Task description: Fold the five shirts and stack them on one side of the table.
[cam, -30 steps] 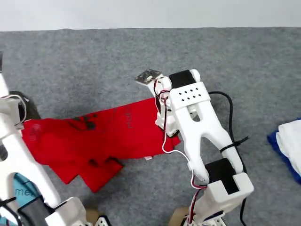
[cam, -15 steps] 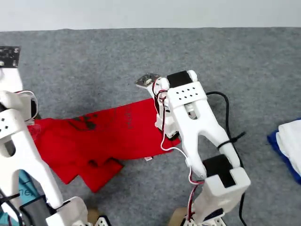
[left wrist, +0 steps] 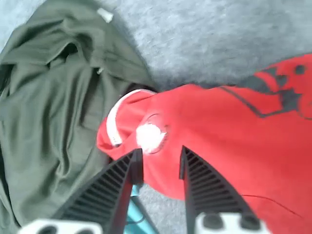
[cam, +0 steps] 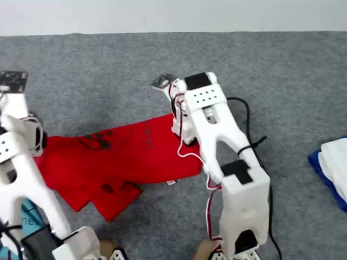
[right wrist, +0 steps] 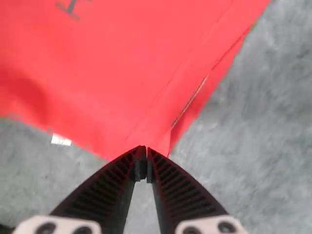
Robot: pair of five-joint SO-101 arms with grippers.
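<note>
A red shirt (cam: 124,151) with a dark print lies spread on the grey table, left of centre. My right gripper (right wrist: 142,155) is shut, its tips empty just above the hem of the red shirt (right wrist: 122,58) at its right end, and a crease runs out from there. In the high view the right arm (cam: 209,114) stands over that end. My left gripper (left wrist: 158,158) is open, its fingers straddling the collar end of the red shirt (left wrist: 243,131). The left arm (cam: 19,157) stands over the shirt's left end.
An olive green shirt (left wrist: 48,97) lies crumpled right beside the red collar. A teal shirt (cam: 27,219) sits at the near left under the left arm. A white and blue folded pile (cam: 333,162) lies at the table's right edge. Bare grey table (cam: 271,70) stretches behind.
The right arm has shifted back and to the left at the shirt's right end. The left arm has swung in over the shirt's left end.
</note>
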